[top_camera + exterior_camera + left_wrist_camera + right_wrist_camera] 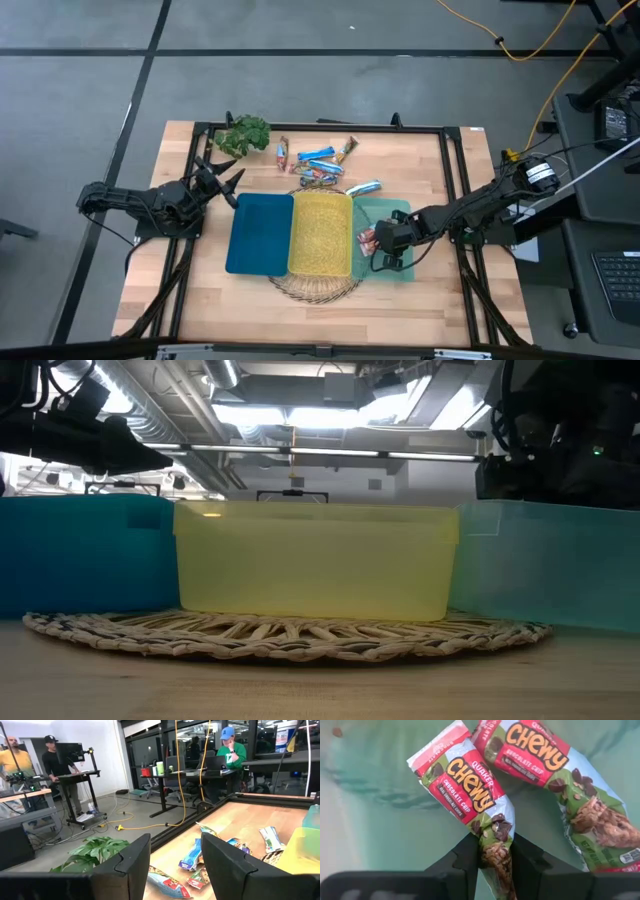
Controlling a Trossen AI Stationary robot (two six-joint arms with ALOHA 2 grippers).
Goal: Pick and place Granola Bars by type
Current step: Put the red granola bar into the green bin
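Right now a red Chewy bar (470, 785) is pinched by its end between the two fingers of the right end effector (495, 862), which is opening over the pale green tub (393, 215). A second red Chewy bar (555, 775) lies in that tub just beside it, and the two wrappers look like they touch near the top. The grip is only on the tail of the bar, so the shiny wrapper could slip out early, or it could stick to a finger when the fingers part. If the bar swings, it might bump the other one or land on the tub's edge. The yellow tub (321, 232) and the blue tub (259, 232) sit next in the row on the woven mat (290, 632), so a drop too far to that side could put the bar with the wrong kind. More bars (318, 165) wait in a loose pile on the worktop (200, 300), near the leafy plant (246, 134). Some overlap, so grabbing one could drag another along. The left end effector (222, 180) waits by the plant with its fingers apart and nothing in them, and it could knock the leaves if it moves carelessly.
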